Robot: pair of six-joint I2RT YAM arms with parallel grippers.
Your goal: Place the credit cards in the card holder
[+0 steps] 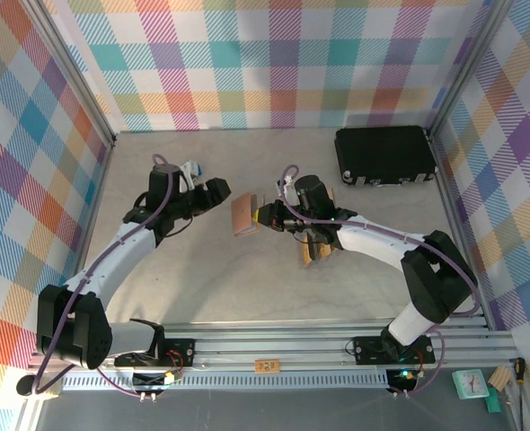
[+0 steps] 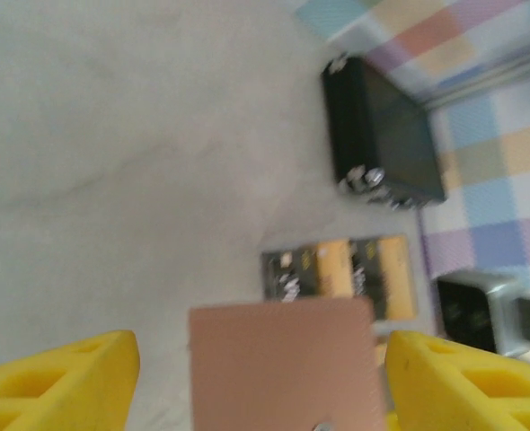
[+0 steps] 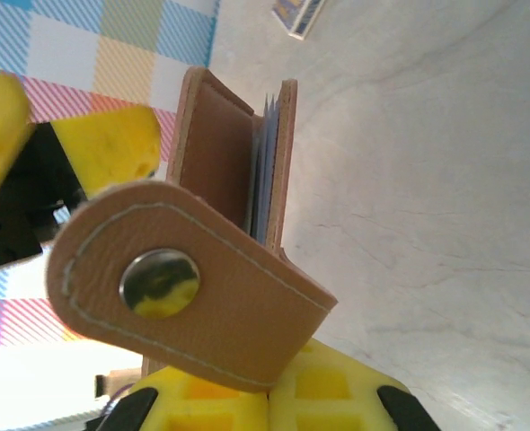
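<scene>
The right gripper (image 3: 269, 393) is clamped on the card holder (image 3: 220, 135), its yellow fingers pinched together at the wallet's lower edge just under the clasp tab (image 3: 238, 314). The tab curls forward over them, and its round metal snap (image 3: 160, 283) faces the right wrist camera. The tan leather wallet is held on edge with its two halves slightly parted, and pale greyish-blue sheets show in the narrow gap between them. Opposite, the left gripper (image 2: 260, 359) stands with its jaws apart, both yellow fingers still short of the card holder. In the left wrist view a strip of worktop (image 1: 202, 269) shows between each finger and the leather, so it grips nothing. From above, the two grippers face each other across the middle of the worktop with the wallet between them. The credit cards (image 2: 341, 269) lie flat on the worktop just beyond the wallet, side by side in a row of alternating dark and orange-gold, partly under the right arm in the top view. Farther out, a large black case (image 1: 384, 154) rests at the far right corner by the checked wall. A small printed box (image 3: 298, 13) lies on the worktop behind the left gripper.
</scene>
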